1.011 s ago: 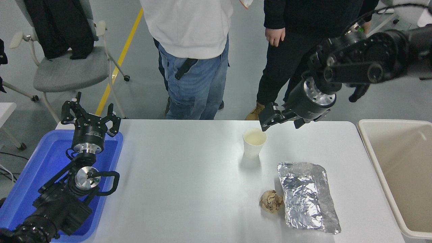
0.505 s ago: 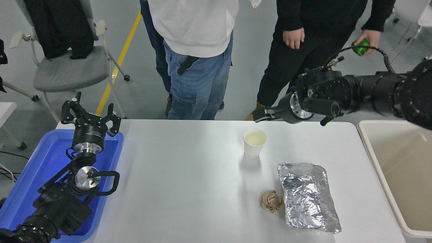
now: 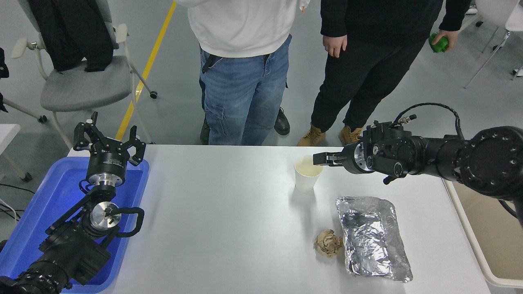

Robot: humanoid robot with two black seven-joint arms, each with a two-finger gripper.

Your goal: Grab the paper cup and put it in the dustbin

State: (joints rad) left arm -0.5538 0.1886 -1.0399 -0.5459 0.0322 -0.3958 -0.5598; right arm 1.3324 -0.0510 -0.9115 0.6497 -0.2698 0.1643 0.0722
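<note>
Paper cup (image 3: 307, 173): upright, mid-table. Right gripper (image 3: 322, 157) at cup's 3 o'clock rim, lined for grasp; finger state indiscernible. Dustbin (image 3: 470, 237) further 3 o'clock.

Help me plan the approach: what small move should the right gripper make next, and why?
Probably ease the right gripper slightly further left and down around the small white tapered paper cup, then close. Its tip sits level with the cup's rolled rim at the right edge, the cup stands upright and ungrasped, and the large beige rectangular plastic dustbin waits on the right.
</note>
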